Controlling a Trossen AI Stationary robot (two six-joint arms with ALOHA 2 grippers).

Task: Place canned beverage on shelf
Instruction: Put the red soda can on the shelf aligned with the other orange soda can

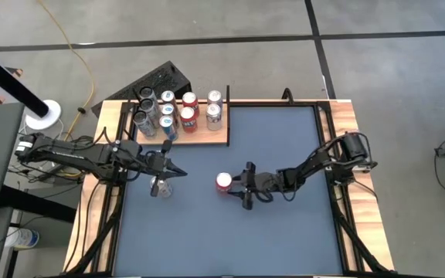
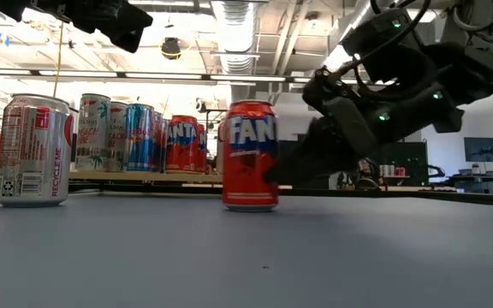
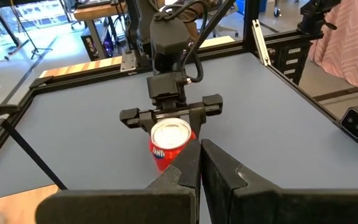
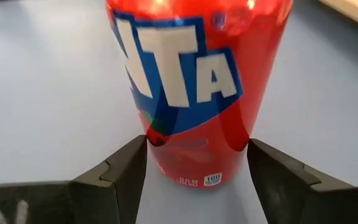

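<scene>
A red soda can (image 2: 250, 155) stands upright on the blue table (image 1: 284, 232), near its middle, and it is not on the shelf. The right gripper (image 1: 240, 185) sits low at the can, its fingers (image 4: 122, 167) spread wide on either side of the can's lower half; in the right wrist view each finger stands just beside the can wall, and I cannot tell whether either one touches it. The right arm reaches in from the table's right edge. A silver can (image 2: 32, 151) also stands upright on the table, to the left of the red one and well apart from it. The left gripper (image 1: 178, 171) hangs over the table just beside that silver can, its fingers (image 3: 185, 168) pressed together with nothing between them, pointing toward the red can. Farther back, at the table's far left corner, the shelf (image 1: 219, 136), a light wooden board, carries a cluster of upright cans (image 1: 178, 113), red, blue and silver, standing in close rows across it, with its near right corner bare.
</scene>
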